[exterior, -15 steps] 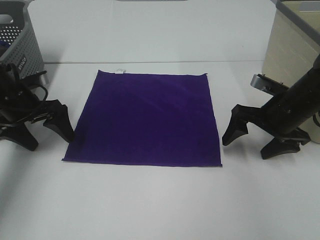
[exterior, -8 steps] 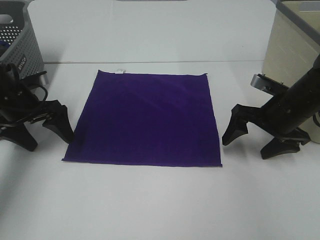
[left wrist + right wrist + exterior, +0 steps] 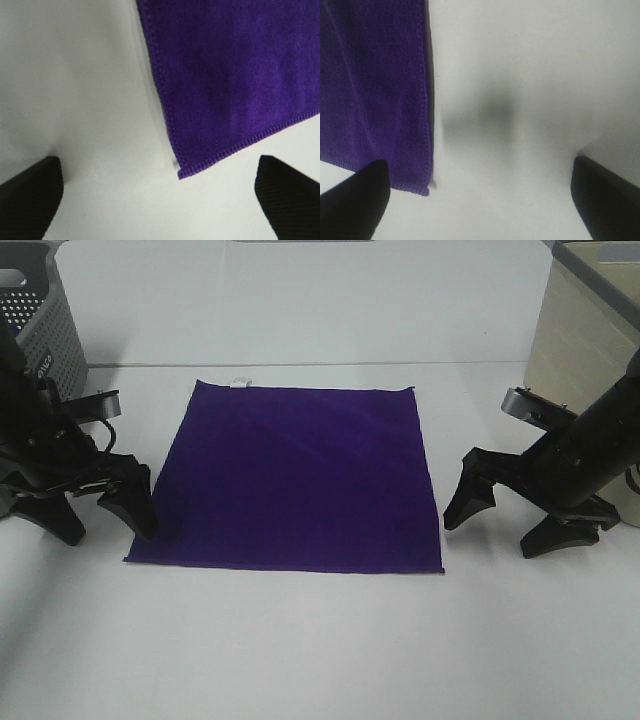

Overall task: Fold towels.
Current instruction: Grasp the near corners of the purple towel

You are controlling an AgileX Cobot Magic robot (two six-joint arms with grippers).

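Towel (image 3: 290,475): purple, single layer, lying flat on the white table (image 3: 320,640), midway between your two arms. No fold made yet. There is a small white tag (image 3: 240,381) on the far edge, close to the far-left corner.

Left gripper (image 3: 105,525): jaws spread wide, nothing held. You have it at the towel's near-left corner. In the high view the inner finger (image 3: 138,512) overlaps the towel's left edge just above that corner, and the outer finger is over bare table. In the left wrist view the stitched corner (image 3: 181,174) lies between the two dark fingers (image 3: 30,192), nearer the middle of the gap. I cannot tell whether the tips touch the table or the cloth.

Right gripper (image 3: 495,532): also spread wide and empty. You have it beside the towel's right edge, near the near-right corner. In the high view the inner finger (image 3: 458,512) is just off the edge, with no contact evident. In the right wrist view one finger (image 3: 352,202) covers a bit of the towel at that corner. The rest of the gap is bare table with a soft shadow.

Surroundings: grey perforated basket (image 3: 40,330) at far left behind the left arm, beige bin (image 3: 585,330) at far right behind the right arm.
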